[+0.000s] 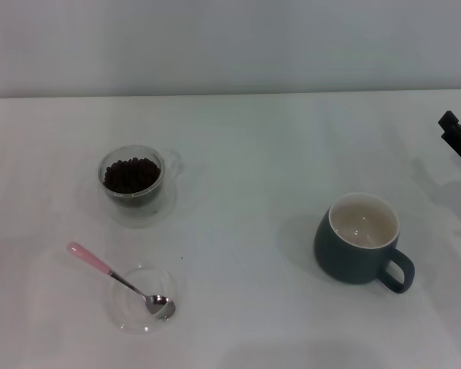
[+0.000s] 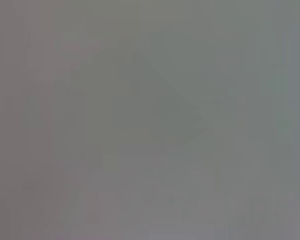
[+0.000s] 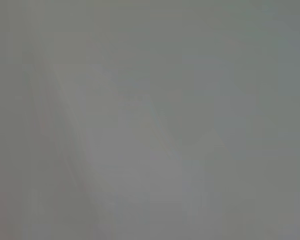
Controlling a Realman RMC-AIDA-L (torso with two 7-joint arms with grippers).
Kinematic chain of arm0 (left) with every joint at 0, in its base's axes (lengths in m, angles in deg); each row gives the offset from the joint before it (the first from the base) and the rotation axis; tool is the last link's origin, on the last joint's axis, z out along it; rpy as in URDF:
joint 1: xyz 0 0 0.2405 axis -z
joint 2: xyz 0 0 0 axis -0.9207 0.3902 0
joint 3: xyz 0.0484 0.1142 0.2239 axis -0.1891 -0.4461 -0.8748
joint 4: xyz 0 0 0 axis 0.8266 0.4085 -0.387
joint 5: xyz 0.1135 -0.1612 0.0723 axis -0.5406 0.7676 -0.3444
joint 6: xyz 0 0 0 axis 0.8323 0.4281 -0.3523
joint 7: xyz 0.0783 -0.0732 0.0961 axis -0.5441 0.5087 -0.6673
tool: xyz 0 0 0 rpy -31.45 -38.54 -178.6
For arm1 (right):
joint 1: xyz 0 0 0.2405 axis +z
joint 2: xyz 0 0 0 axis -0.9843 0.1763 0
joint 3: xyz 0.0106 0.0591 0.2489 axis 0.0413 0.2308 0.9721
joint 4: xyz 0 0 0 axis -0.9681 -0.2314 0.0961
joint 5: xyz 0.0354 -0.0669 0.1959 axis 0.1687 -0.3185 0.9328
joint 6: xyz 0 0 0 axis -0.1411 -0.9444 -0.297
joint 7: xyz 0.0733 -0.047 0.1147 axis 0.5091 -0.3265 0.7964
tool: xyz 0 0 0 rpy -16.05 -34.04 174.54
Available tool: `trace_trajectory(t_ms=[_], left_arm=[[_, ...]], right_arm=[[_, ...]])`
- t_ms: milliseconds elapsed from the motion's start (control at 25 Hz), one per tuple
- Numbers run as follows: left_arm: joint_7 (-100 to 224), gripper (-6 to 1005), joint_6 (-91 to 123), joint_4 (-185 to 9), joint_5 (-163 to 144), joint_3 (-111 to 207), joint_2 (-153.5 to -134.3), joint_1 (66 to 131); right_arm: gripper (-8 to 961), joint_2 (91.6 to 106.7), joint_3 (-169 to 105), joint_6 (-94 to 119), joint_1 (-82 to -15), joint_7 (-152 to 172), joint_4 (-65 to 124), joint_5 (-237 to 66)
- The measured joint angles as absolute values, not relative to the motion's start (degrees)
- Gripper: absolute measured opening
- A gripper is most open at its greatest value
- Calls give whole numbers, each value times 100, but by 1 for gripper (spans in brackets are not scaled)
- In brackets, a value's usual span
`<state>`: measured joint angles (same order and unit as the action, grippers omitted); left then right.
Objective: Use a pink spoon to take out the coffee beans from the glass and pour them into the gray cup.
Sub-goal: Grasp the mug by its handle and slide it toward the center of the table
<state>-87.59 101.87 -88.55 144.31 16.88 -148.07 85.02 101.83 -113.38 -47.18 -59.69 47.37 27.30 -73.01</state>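
Observation:
In the head view the glass (image 1: 135,184) stands at the left of the white table, holding the coffee beans (image 1: 131,174). In front of it the pink spoon (image 1: 111,274) lies with its metal bowl in a flat clear dish (image 1: 131,314) and its pink handle pointing back left. The gray cup (image 1: 361,240) stands at the right, its cream inside bare, handle toward the front right. My right gripper (image 1: 458,138) shows only as a black part at the right edge, behind and right of the cup. My left gripper is out of view. Both wrist views show only flat gray.
The white table (image 1: 246,154) runs back to a pale wall. The dish with the spoon sits near the table's front left.

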Motion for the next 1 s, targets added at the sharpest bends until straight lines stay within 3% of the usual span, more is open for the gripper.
trace_trajectory(t_ms=[560,1000], left_arm=[[-8635,830,10053,-8904,14409,1688,-14789,8551],[-8638,831,9889,-8869,14020,1689,-14798,8724]], right_arm=[[876,10052,-11972,-7234,-7257,4843,2931,-8255],[875,10149,-11978,-6945,-7403,4121,3490,-9240]])
